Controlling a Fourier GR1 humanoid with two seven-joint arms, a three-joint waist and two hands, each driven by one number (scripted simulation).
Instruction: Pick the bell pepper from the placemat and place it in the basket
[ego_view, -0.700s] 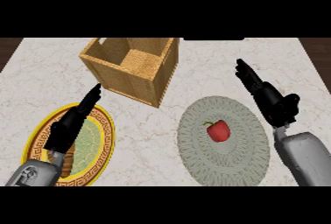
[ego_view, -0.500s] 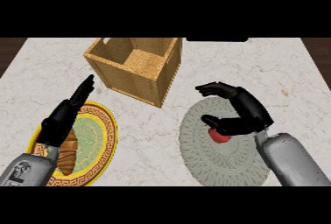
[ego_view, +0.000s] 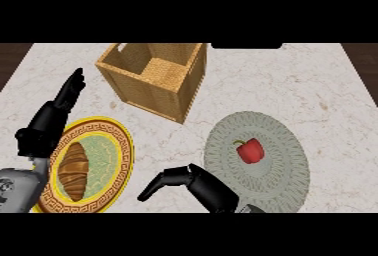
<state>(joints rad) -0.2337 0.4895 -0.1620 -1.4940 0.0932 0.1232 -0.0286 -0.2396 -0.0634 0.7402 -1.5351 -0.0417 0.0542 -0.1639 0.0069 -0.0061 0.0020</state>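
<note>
1. The marble counter (ego_view: 310, 80) carries everything; none of the task appears done, judging by how things lie.
2. The wicker basket (ego_view: 140, 85) stands toward the far left of the counter with nothing visible inside it. It is the goal and has not yet received anything.
3. The round grey placemat (ego_view: 284, 190) lies at the near right, well apart from the basket.
4. A yellow-rimmed plate (ego_view: 118, 145) sits at the near left with a croissant (ego_view: 74, 165) on it; neither belongs to the task.
5. The left hand (ego_view: 52, 117) shows at the left edge over the plate's far rim, fingers straight and pointing away, resting and holding nothing.
6. The right hand (ego_view: 196, 187) is low in the view, just left of the placemat, fingers bent downward and curled round nothing.
7. The red bell pepper (ego_view: 251, 150) lies near the placemat's middle, untouched and apart from both hands.
8. What is left, as I judge it: reaching the pepper, grasping, lifting, carrying to the basket, and releasing.
</note>
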